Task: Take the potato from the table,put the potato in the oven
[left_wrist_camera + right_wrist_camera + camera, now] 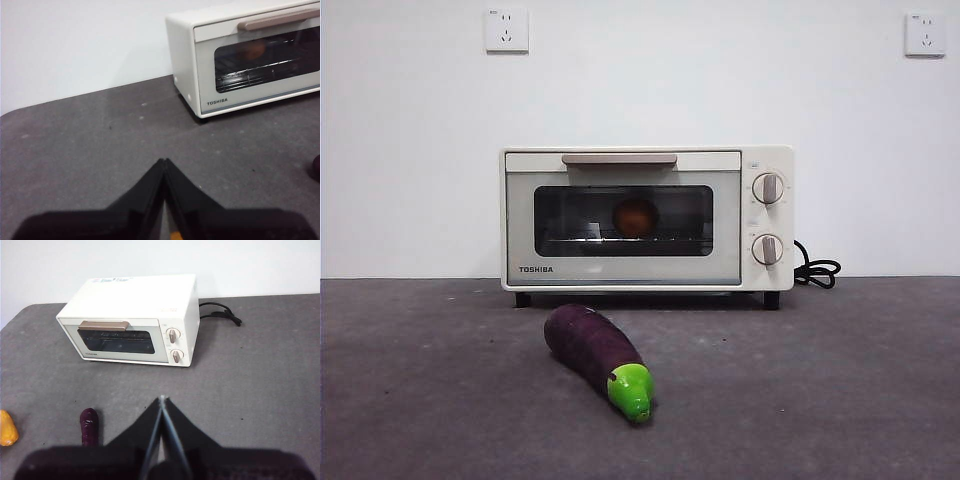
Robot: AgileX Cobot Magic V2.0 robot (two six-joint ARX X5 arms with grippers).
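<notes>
A plain white wall (640,90) fills the background, smooth and bare apart from two white power sockets mounted high up: one socket (507,30) toward the left of the front view, the other socket (925,34) near the right edge. The wall meets the dark surface below in a straight, level line. Light is soft and even, with only faint shading on the wall and no hard shadows. In the wrist views the same wall shows blank and pale

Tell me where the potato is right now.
The potato sits inside the oven, seen through the closed door's glass in the front view, about mid-window; the eggplant lies on the table in front.
</notes>
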